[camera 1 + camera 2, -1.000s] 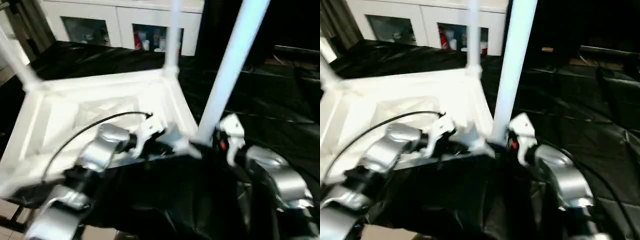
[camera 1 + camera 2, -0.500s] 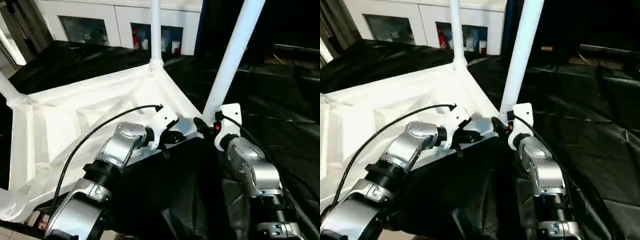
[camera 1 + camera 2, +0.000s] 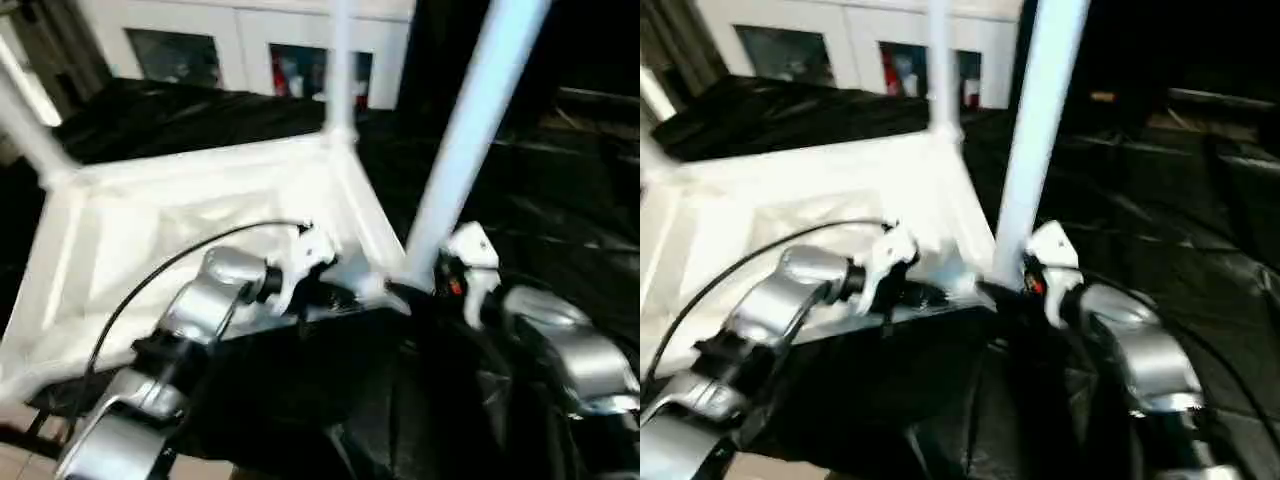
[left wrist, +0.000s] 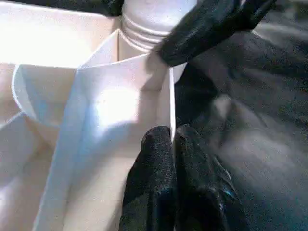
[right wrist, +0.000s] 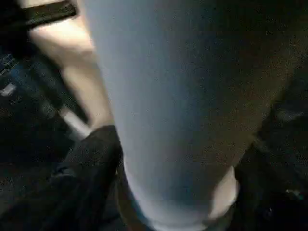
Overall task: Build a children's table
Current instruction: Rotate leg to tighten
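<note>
2 pincers work over black drape [image 3: 520,190]: left [image 4: 172,144] pinches tabletop [image 3: 200,210], right [image 5: 159,192] seemingly brackets leg [image 3: 470,130].

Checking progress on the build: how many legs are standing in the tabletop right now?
3: near leg at the right gripper, one at the far corner, one far left. A fourth may be hidden.

a black-draped work table [image 3: 560,200] fills the foreground, its cloth creased and shiny. behind it stands a white cabinet [image 3: 240,35] with glass doors; pale floor tiles [image 3: 25,425] show beside.
</note>
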You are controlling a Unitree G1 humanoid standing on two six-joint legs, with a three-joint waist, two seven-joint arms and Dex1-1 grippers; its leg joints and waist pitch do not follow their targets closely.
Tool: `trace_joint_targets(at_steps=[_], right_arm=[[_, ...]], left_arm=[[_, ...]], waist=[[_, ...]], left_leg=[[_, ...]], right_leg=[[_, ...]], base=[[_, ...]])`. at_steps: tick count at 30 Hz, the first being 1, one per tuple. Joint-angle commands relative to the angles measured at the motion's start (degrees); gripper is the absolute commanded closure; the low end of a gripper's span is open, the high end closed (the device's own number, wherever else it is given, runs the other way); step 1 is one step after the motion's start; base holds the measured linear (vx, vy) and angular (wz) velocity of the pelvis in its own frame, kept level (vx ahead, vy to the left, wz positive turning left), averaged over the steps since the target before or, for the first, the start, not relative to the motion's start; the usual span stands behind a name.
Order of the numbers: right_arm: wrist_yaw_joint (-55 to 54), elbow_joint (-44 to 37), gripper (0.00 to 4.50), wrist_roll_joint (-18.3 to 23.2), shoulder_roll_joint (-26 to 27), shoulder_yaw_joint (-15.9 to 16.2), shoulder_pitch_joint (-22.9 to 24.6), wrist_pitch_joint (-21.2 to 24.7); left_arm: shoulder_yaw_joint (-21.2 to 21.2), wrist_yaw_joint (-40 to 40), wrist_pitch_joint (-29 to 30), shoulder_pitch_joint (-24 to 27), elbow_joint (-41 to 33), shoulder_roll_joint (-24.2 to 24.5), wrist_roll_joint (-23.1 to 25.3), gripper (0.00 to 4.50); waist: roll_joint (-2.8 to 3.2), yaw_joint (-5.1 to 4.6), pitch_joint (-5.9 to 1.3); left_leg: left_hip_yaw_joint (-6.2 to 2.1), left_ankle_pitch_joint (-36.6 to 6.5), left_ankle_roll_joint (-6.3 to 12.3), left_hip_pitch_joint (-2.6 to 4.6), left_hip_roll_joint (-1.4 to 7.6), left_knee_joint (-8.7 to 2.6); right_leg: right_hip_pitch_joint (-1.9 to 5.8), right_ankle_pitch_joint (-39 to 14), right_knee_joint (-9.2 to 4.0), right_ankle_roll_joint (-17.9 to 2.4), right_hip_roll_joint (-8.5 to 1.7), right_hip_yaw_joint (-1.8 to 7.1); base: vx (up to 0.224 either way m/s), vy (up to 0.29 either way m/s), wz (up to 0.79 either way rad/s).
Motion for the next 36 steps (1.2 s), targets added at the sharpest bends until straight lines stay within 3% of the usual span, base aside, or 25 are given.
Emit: trace_joint_targets(at_steps=[1, 7, 14, 18, 19, 21, 23, 24, 27, 29, 33, 36], right_arm=[[5.6, -3.2, 1.05, 2.7, 0.0, 4.9, 0.5, 0.5], [8.0, -3.7, 1.65, 3.6, -1.0, 5.0, 0.9, 0.9], [8.3, -4.6, 1.76, 4.7, 0.1, 5.6, 1.7, 1.9], [0.9, -1.3, 1.78, 1.5, 3.9, 4.4, 1.0, 0.1], [-7.4, 2.9, 1.78, -1.8, 7.4, 2.8, -0.5, -1.3], [-14.9, 6.9, 1.78, -3.1, 10.9, 0.3, -2.1, -0.3], [-21.7, 10.0, 1.78, -2.9, 15.1, -2.3, -3.4, 0.7], [-21.7, 10.0, 1.78, -2.9, 15.1, -2.3, -3.4, 0.7], [-28.8, 12.8, 1.78, -2.1, 19.7, -5.4, -5.2, 1.2], [-32.7, 14.4, 1.78, -3.6, 22.3, -5.9, -6.5, 0.1], [-34.9, 15.6, 1.78, -6.1, 23.7, -4.6, -7.5, -2.5], [-33.0, 14.4, 1.08, -5.0, 23.9, -4.4, -7.3, -3.0]], left_arm=[[-3.5, -5.1, -1.9, -1.0, -4.7, -2.2, -3.8, 4.50], [-3.9, -7.9, -0.6, -0.4, -6.3, -0.8, -4.7, 4.50], [-3.7, -7.8, -0.5, -0.2, -6.4, -0.8, -4.2, 4.50], [-2.9, -4.6, -0.6, -0.9, -4.8, -2.1, -3.2, 4.50], [-2.3, -1.9, -0.9, -1.7, -3.3, -3.3, -2.4, 4.50], [-1.7, 1.5, -0.9, -2.6, -1.4, -4.7, -1.3, 4.50], [-0.9, 5.5, -0.3, -4.2, 0.9, -7.3, -0.6, 4.50], [-0.9, 5.5, -0.3, -4.2, 0.9, -7.3, -0.6, 4.50], [0.3, 11.1, 0.4, -5.9, 3.6, -10.3, 0.2, 4.50], [1.7, 16.5, 0.7, -7.3, 6.1, -13.0, 0.8, 4.50], [2.6, 19.4, 0.3, -8.0, 7.4, -15.2, 1.1, 4.50], [1.8, 17.2, -0.4, -7.1, 6.2, -15.0, 0.8, 4.50]], waist=[[-0.33, -0.10, -3.75], [-0.45, -0.07, -3.68], [-0.40, -0.11, -3.76], [-0.41, -0.15, -3.76], [-0.28, -0.67, -3.62], [-0.41, -1.21, -3.62], [-0.33, -1.62, -3.54], [-0.29, -1.80, -3.48], [-0.24, -2.04, -3.82], [-0.31, -2.12, -3.78], [-0.30, -1.81, -3.94], [-0.32, -1.76, -4.06]], left_leg=[[-3.29, -16.0, 2.23, 2.46, 7.12, -5.28], [-3.45, -17.2, 0.71, 2.37, 7.10, -5.43], [-3.45, -16.4, 0.84, 2.32, 7.03, -5.40], [-3.42, -16.1, 1.05, 2.29, 7.01, -5.35], [-3.42, -17.4, -0.12, 2.14, 6.80, -5.45], [-3.94, -19.7, -2.16, 1.94, 6.62, -5.67], [-3.96, -23.0, -4.15, 2.71, 6.66, -5.78], [-4.02, -23.2, -4.36, 2.58, 6.63, -5.89], [-3.90, -21.5, -4.13, 2.41, 6.52, -5.93], [-3.41, -19.8, -3.21, 2.40, 6.37, -5.72], [-3.47, -18.3, -2.20, 2.34, 6.45, -5.61], [-3.41, -15.9, -0.71, 2.13, 6.48, -5.52]], right_leg=[[1.60, -9.6, -3.59, -15.4, -4.58, 2.09], [1.49, -12.1, -3.81, -14.7, -4.82, 2.28], [1.52, -11.1, -3.74, -14.8, -4.73, 2.22], [1.47, -10.8, -3.73, -15.0, -4.74, 2.21], [0.93, -12.9, -3.86, -14.9, -4.64, 2.20], [1.25, -17.4, -3.96, -13.8, -4.89, 2.10], [0.51, -20.2, -4.46, -12.3, -4.71, 2.23], [0.61, -19.8, -4.45, -12.2, -4.66, 2.25], [0.83, -15.0, -4.23, -12.3, -4.50, 2.18], [0.75, -12.4, -4.21, -13.1, -4.45, 2.30], [1.17, -11.9, -4.24, -12.9, -4.55, 2.22], [1.44, -8.2, -3.87, -13.2, -4.38, 2.16]], base=[[0.000, 0.000, 0.00], [0.000, 0.000, 0.00], [0.000, 0.000, 0.00], [0.000, 0.000, 0.00], [0.000, 0.000, 0.00], [0.000, 0.000, 0.00], [0.000, 0.000, 0.00], [0.000, 0.000, 0.00], [0.000, 0.000, 0.00], [0.000, 0.000, 0.00], [0.000, 0.000, 0.00], [0.000, 0.000, 0.00]])
